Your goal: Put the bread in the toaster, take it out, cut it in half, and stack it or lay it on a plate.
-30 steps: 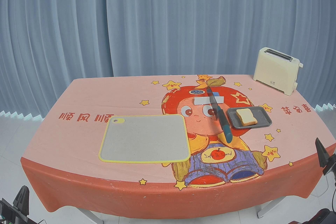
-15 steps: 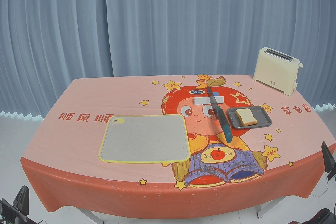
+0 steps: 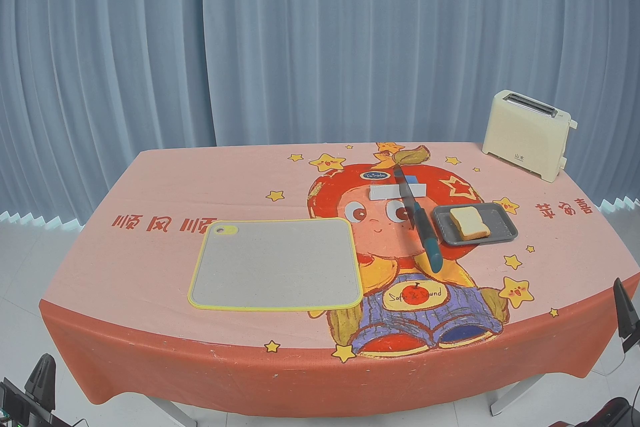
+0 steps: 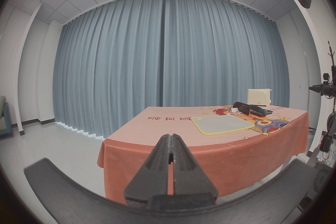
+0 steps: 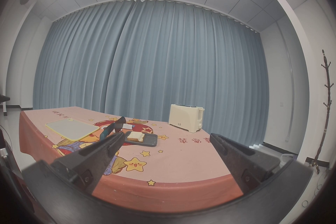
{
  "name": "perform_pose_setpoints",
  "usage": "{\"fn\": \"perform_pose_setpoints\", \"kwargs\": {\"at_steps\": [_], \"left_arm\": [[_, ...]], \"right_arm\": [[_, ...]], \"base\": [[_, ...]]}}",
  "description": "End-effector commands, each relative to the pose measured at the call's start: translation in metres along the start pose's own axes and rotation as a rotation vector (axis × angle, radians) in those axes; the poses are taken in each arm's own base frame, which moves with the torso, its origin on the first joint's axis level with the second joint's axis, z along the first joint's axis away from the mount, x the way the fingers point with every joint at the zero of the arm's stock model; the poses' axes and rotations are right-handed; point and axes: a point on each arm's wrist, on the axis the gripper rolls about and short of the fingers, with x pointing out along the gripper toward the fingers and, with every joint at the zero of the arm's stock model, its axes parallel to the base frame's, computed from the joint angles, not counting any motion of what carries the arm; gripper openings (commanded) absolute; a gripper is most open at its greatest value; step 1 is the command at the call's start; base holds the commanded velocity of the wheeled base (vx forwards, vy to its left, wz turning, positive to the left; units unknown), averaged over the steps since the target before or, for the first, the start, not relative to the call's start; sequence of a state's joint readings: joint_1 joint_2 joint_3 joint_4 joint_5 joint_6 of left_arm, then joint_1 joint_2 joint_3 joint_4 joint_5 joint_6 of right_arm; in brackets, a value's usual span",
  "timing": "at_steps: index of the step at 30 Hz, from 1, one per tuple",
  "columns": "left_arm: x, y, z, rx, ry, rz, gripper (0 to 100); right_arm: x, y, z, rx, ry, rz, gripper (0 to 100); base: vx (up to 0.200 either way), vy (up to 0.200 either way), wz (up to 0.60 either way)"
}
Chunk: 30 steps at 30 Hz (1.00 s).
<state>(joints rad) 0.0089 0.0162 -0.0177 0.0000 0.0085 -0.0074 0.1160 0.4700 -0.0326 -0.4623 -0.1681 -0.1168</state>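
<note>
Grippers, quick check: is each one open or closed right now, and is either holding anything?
Left gripper: closed, holding nothing.
Right gripper: open, holding nothing.

The tablecloth (image 3: 167,181) is being shown in salmon pink with a deeper orange-red border, printed with yellow stars, red characters and a red-haired cartoon figure. The cutting board (image 3: 277,263) is being seen as grey, yellow-rimmed; the toaster (image 3: 527,135) cream; the tray (image 3: 503,223) dark grey; the bread (image 3: 469,223) pale, tan-crusted; the knife (image 3: 419,220) teal-handled, dark-bladed.
</note>
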Motion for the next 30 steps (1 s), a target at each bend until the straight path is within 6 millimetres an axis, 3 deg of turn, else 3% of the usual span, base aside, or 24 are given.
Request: {"fn": "perform_pose_setpoints", "kwargs": {"at_steps": [1,30], "left_arm": [[0.0,0.0,-0.005,0.0,0.001,0.001,0],[0.0,0.0,-0.005,0.0,0.001,0.001,0]], "right_arm": [[-0.004,-0.001,0.0,0.006,-0.024,-0.017,100],[-0.032,-0.003,-0.011,0.008,-0.053,-0.142,100]], "base": [[0.0,0.0,0.0],[0.0,0.0,0.0]]}}
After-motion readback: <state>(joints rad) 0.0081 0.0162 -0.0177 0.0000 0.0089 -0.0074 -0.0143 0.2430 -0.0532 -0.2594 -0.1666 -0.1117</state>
